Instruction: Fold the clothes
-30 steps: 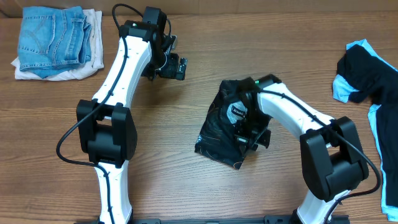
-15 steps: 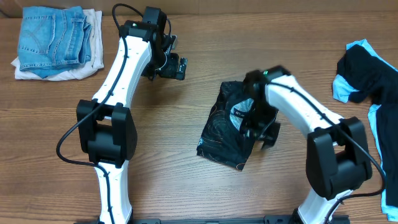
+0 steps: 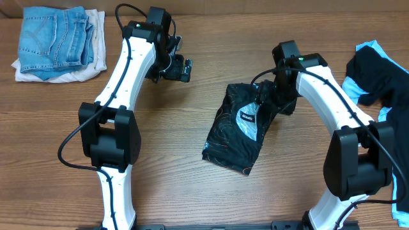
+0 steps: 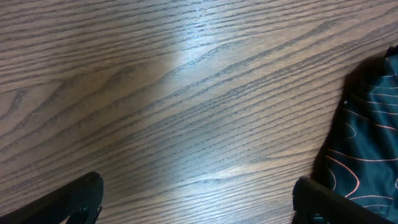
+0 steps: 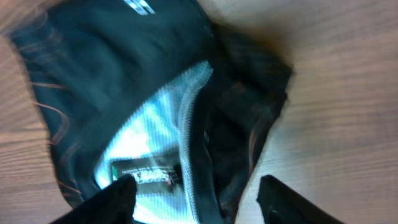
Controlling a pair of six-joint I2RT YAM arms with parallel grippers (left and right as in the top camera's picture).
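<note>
- The black jersey (image 3: pixel 238 131) lay folded into a compact bundle at the centre of the tabletop (image 3: pixel 185 185), with a pale inner patch facing up.
- Your right tool (image 5: pixel 198 202) hung just over the bundle's upper right end. Its jaws were spread with nothing gripped between them, though that wrist view was blurred.
- Your left tool (image 4: pixel 199 208) hung fully released over bare wood, upper middle of the overhead frame. The jersey's edge showed at the right of its wrist view.
- A black-and-light-blue garment (image 3: pixel 377 76) lay crumpled at the right edge.
- Folded jeans (image 3: pixel 54 38) rested on a white garment (image 3: pixel 96 29) in the upper left.
</note>
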